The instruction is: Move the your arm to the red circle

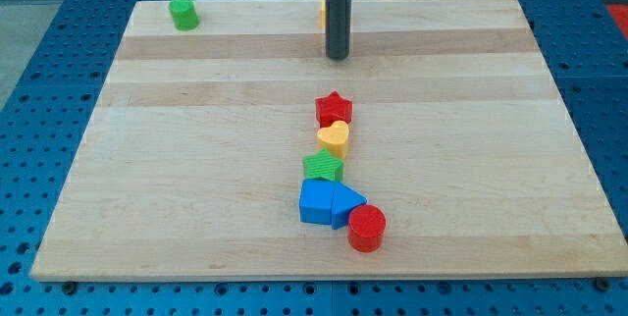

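My tip (338, 57) rests at twelve o'clock on the wooden worktop (196, 159), no jaws fitted. The red plastic cylinder (366, 228) lies at six o'clock, beyond the block row.

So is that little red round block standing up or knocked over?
Standing up. The red circle shows its flat round top, resting on the board beside the blue blocks. My tip is far off.

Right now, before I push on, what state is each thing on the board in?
My tip: near the view's top, touching no block I can see, far from the red circle.
Red circle: upright, against the blue blocks.
Blue blocks: two, touching.
Green block: mid-chain, above the blue.
Yellow heart: between green block and red star.
Red star: chain's top end.
Green cylinder: alone, top left.
Orange block: mostly hidden behind the rod.
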### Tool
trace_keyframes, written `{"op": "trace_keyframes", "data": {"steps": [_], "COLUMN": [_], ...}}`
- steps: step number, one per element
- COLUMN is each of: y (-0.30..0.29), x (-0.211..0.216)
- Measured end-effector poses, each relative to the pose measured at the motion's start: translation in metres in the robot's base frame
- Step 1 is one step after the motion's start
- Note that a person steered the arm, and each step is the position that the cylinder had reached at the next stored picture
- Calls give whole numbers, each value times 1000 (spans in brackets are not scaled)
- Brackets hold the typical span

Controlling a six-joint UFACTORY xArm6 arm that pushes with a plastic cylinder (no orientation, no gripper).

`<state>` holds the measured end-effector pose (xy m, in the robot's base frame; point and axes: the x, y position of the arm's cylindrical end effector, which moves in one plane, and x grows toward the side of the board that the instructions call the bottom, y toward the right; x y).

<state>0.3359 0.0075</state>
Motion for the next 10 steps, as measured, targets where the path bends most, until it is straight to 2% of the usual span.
{"op": "trace_keyframes", "data": {"steps": [1,2,3,5,6,7,9,10], "y": [-43,-80,-117,-139,-124,-84,-53,-8], "x": [30,22,44,167,229,271,283,283]}}
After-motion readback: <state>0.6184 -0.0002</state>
